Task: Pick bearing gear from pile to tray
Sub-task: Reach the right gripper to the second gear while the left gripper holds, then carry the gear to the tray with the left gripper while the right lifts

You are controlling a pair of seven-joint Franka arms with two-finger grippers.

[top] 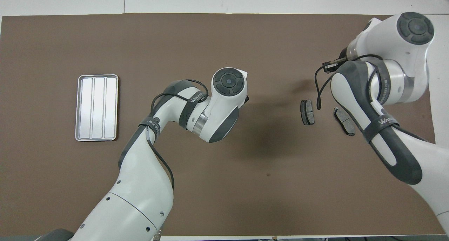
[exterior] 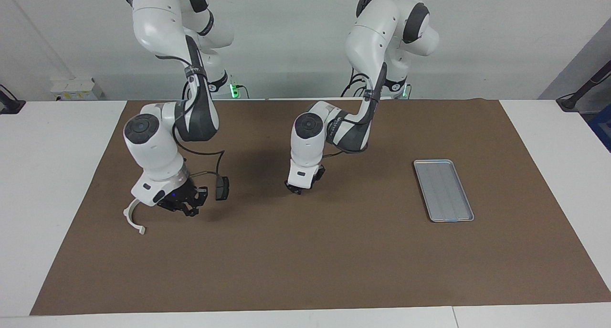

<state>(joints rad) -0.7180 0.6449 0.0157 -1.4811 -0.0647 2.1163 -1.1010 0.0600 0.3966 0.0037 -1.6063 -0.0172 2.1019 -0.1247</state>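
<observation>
My right gripper (exterior: 190, 211) hangs well above the mat at the pile, beside the white half-ring bracket (exterior: 130, 217). Its fingertips are shut, and the small black round bearing gear that lay there no longer shows on the mat; it seems pinched between them. Two dark brake pads (top: 307, 112) (top: 344, 121) lie nearer to the robots than the bracket; one brake pad (exterior: 221, 188) shows in the facing view. My left gripper (exterior: 296, 189) is low over the middle of the mat, still closing. The silver tray (exterior: 444, 190) (top: 96, 107) lies bare toward the left arm's end.
A brown mat (exterior: 305, 261) covers most of the white table. In the overhead view the arms' wrists hide both grippers and the bracket.
</observation>
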